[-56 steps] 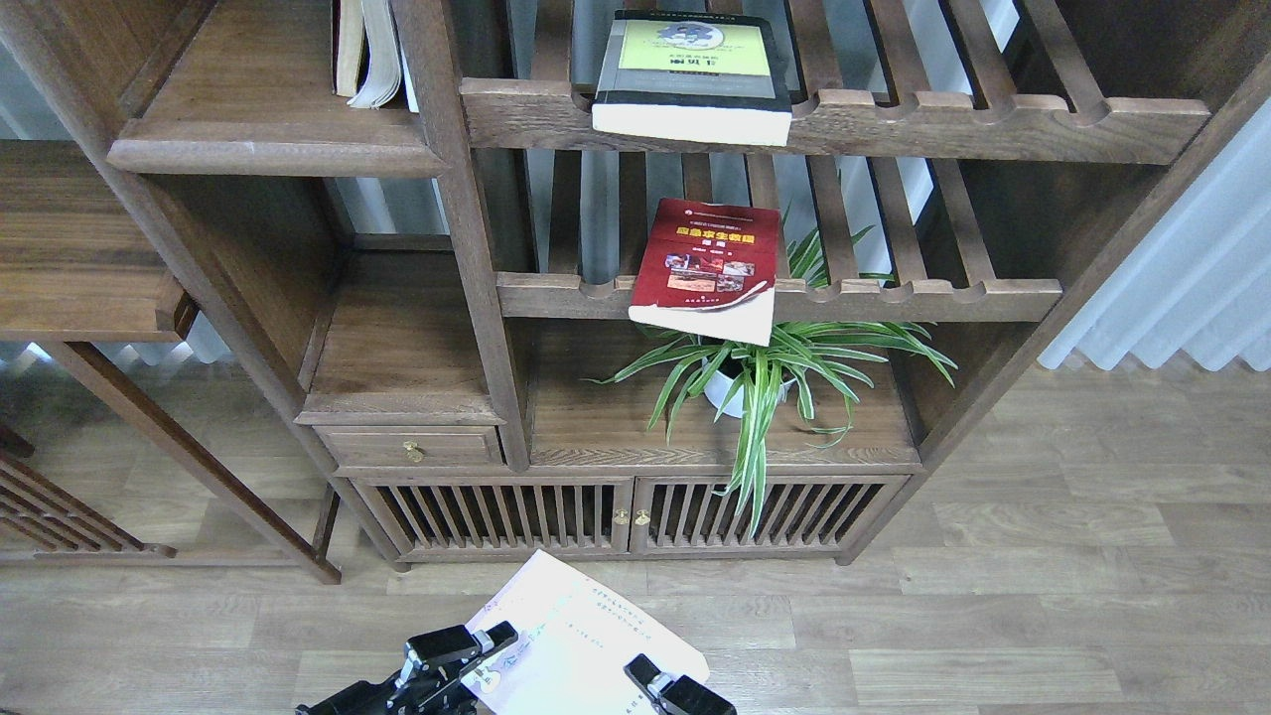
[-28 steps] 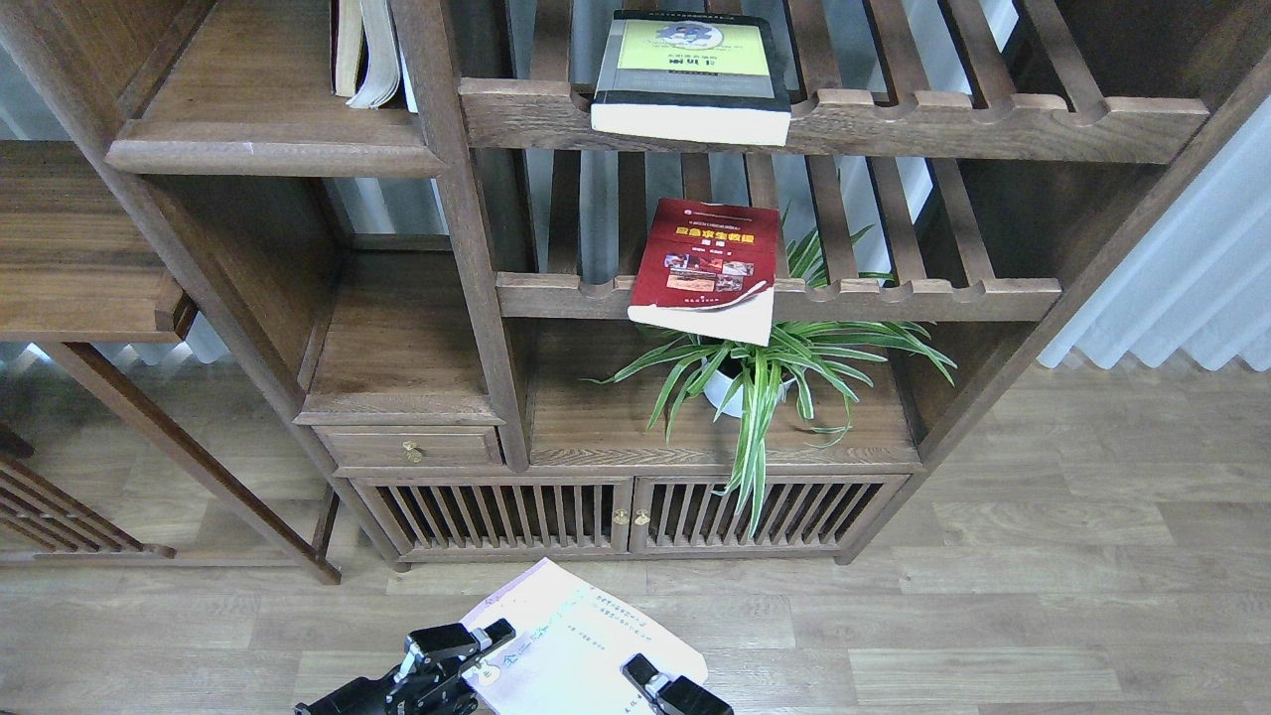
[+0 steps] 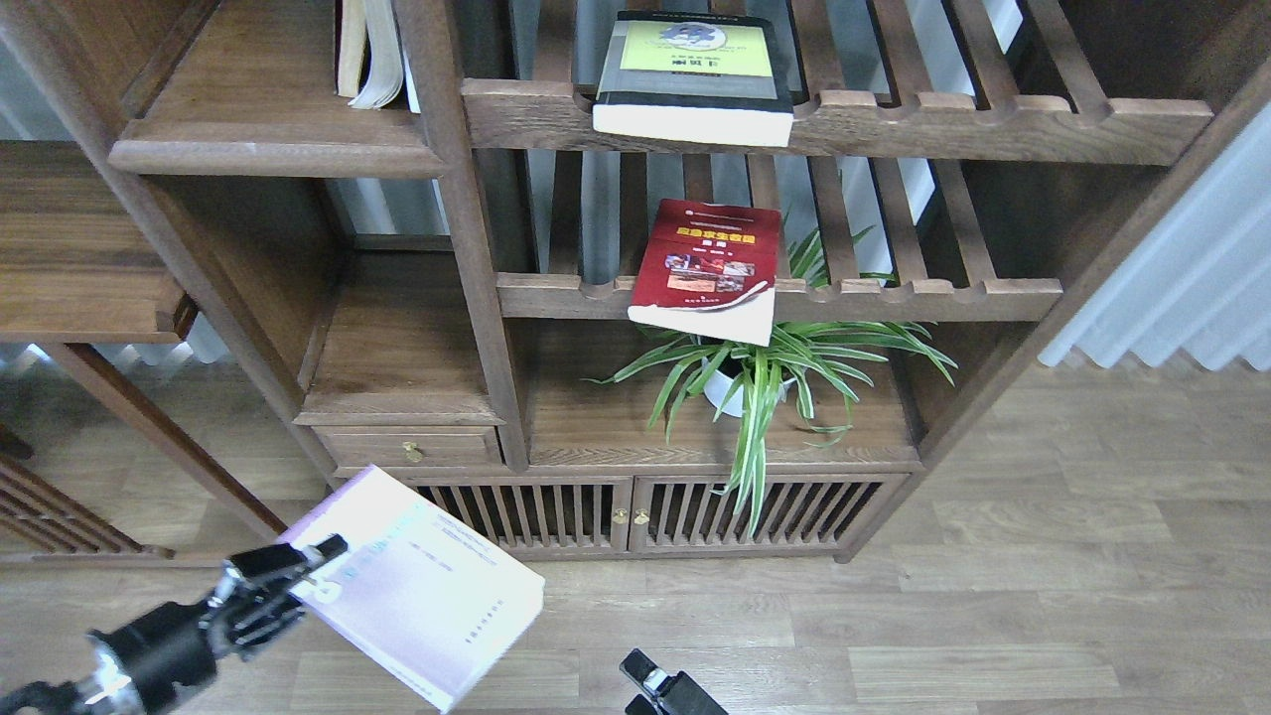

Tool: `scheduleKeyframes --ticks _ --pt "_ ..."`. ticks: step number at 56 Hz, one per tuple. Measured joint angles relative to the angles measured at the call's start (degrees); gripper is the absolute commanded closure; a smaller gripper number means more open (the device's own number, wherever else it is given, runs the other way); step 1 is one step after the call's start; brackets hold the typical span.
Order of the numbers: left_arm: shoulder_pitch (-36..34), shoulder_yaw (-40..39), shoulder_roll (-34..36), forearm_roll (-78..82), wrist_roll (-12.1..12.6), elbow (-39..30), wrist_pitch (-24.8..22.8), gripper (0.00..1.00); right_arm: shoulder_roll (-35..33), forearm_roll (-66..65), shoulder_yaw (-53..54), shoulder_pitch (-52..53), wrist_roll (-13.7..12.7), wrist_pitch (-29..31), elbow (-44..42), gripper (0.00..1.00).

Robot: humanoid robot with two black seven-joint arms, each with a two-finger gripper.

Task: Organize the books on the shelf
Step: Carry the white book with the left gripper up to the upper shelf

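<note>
Solid plank shelf [image 3: 268, 149] sits upper left, with fanned-page books [image 3: 365, 50] upright at its back right. Right of it, thick book [image 3: 692, 74] lies on upper slatted shelf [image 3: 993, 124], overhanging the front rail. Below it, second book [image 3: 710, 263] lies on lower slatted shelf [image 3: 894, 296], also overhanging, directly above potted plant [image 3: 760, 372]. Third book [image 3: 422, 586] sits low left, before the cabinet doors [image 3: 635, 511], in left gripper [image 3: 298, 566]. Right gripper [image 3: 655, 685] at bottom centre, apart from it.

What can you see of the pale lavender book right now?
The pale lavender-white book is a thick paperback with a glossy cover bearing small printed lines and a white page block along its lower right edges. It hangs tilted above the wood floor, in front of the cabinet's slatted doors, touching nothing but the left gripper, which is shut on its left edge. The right gripper sits to the right of it, apart.
</note>
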Motion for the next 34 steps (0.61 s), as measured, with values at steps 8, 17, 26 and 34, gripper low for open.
scheduleKeyframes --ticks 8,17,26,34 --pt "0.7 -6.96 6.4 0.59 -0.23 -1.08 0.0 0.95 0.35 0.0 -0.07 0.63 0.01 0.0 -0.54 0.0" --pt "0.72 -16.14 12.44 0.77 -0.29 -1.18 0.0 0.95 0.43 0.0 -0.19 1.15 0.01 0.0 -0.72 0.0" --pt "0.41 -27.74 18.12 0.76 -2.03 -1.17 0.0 0.95 0.5 -0.07 -0.21 1.46 0.01 0.0 -0.87 0.0" --pt "-2.2 -31.2 22.84 0.75 -3.2 -1.14 0.0 0.95 0.56 -0.11 -0.47 1.66 0.0 0.0 -1.6 0.0"
